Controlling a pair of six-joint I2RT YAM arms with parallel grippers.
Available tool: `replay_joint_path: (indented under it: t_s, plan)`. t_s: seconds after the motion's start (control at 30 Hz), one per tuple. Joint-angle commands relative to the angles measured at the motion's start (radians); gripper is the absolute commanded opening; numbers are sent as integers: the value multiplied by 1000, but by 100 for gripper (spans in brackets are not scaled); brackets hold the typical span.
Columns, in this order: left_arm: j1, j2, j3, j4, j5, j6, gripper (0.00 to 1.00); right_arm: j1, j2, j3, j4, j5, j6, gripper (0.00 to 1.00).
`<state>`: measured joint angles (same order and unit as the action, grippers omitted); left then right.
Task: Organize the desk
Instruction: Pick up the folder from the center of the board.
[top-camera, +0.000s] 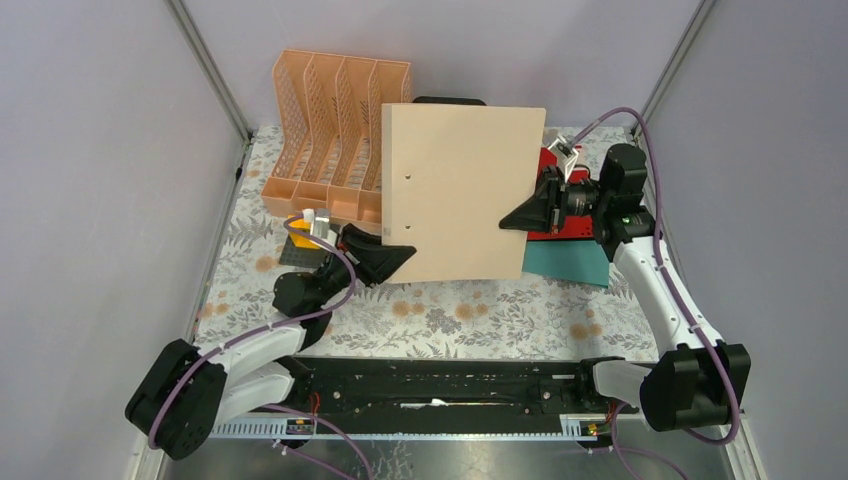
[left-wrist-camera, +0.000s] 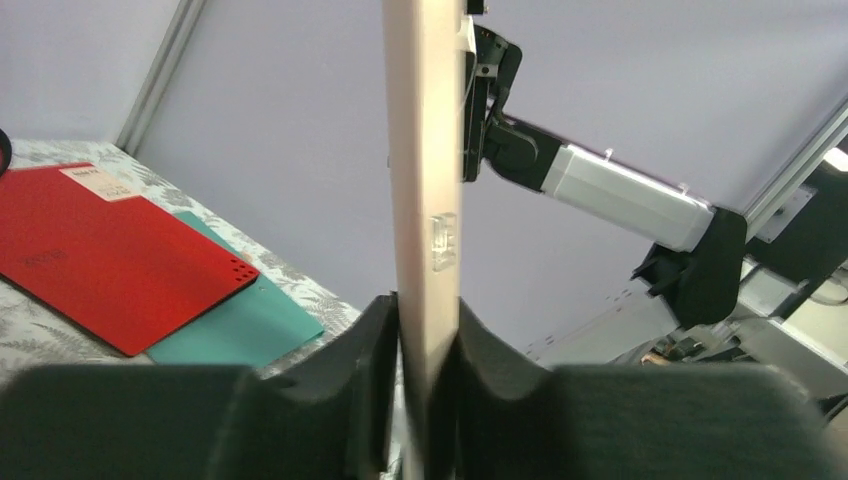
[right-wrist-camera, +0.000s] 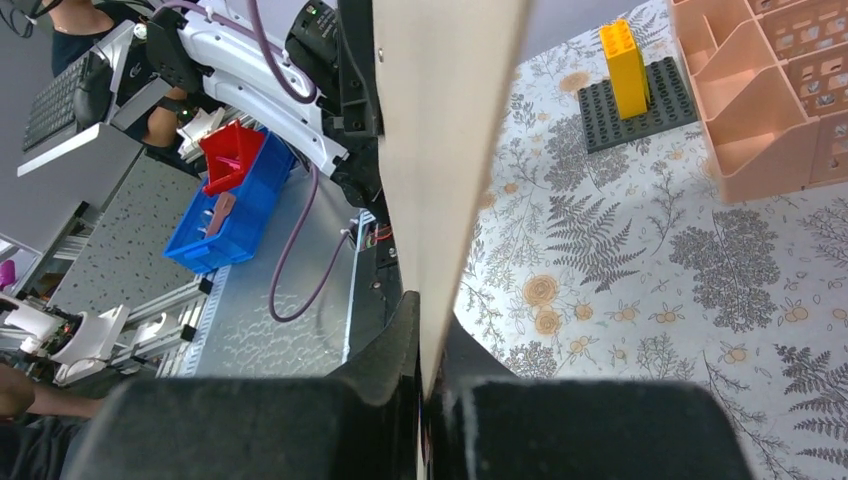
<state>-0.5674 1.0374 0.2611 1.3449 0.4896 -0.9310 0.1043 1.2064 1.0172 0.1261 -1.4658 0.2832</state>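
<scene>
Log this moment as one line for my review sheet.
left fingers: slightly open around folder corner | right fingers: shut on opposite edge | folder: held above desk, between both arms

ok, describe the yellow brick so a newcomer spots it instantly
Start at the orange file rack at the far left of the desk. Just in front of it lies a dark studded baseplate; the yellow brick stands upright on it, the only yellow thing there.
</scene>
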Motion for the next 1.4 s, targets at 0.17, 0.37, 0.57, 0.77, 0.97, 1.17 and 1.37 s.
replay_joint_path:
  t_s: [0.17,0.37,0.57,0.77,0.97,1.17,1.37]
  plan:
    - [134,-20,76,-44,212,-33,99,10,-65,-50,48,-45,-68,0]
    - [205,60,268,-168,381,-48,99,22,-51,-59,46,-60,-69,0]
    - [216,146,519,-453,491,-24,99,27,-56,-76,34,-60,-91,0]
    - [221,160,737,-904,547,188,88,27,-56,-86,33,-53,-97,0]
    - [221,205,823,-1004,600,221,55,29,-54,-91,31,-47,-103,0]
    - [222,207,825,-973,599,208,0,29,-61,-95,24,-45,-115,0]
    - [225,134,795,-963,530,240,0,29,-65,-95,7,-41,-133,23]
